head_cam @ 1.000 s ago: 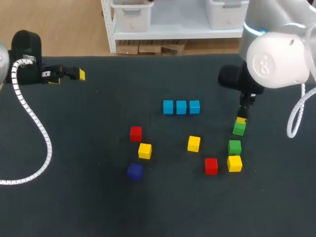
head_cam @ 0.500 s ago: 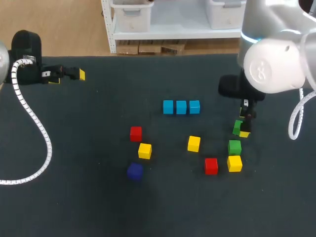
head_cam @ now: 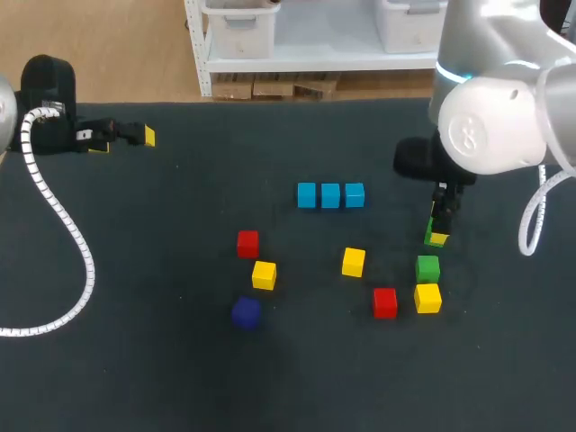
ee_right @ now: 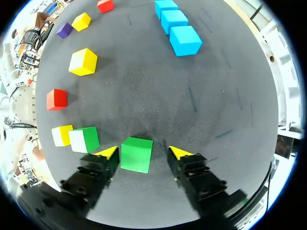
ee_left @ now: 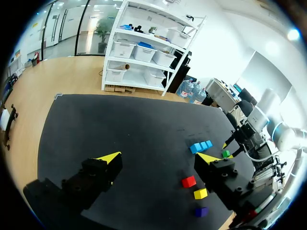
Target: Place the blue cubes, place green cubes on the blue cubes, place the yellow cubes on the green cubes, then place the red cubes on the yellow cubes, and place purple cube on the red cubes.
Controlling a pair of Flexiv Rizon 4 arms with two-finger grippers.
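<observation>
Right wrist view: the right gripper (ee_right: 144,153) is spread open around one green cube (ee_right: 136,154). This cube sits on the table (ee_right: 158,91), close to one finger and apart from the other. A second green cube (ee_right: 85,139) stands just beside. Farther out are three blue cubes (ee_right: 185,40) in a row, three yellow cubes (ee_right: 83,62), two red cubes (ee_right: 57,99) and one purple cube (ee_right: 64,30). The left gripper (ee_left: 158,157) is open and empty, well apart.

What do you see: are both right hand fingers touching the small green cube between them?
Apart on one side: right wrist view shows table between the green cube and one finger; the other's contact is unclear.
</observation>
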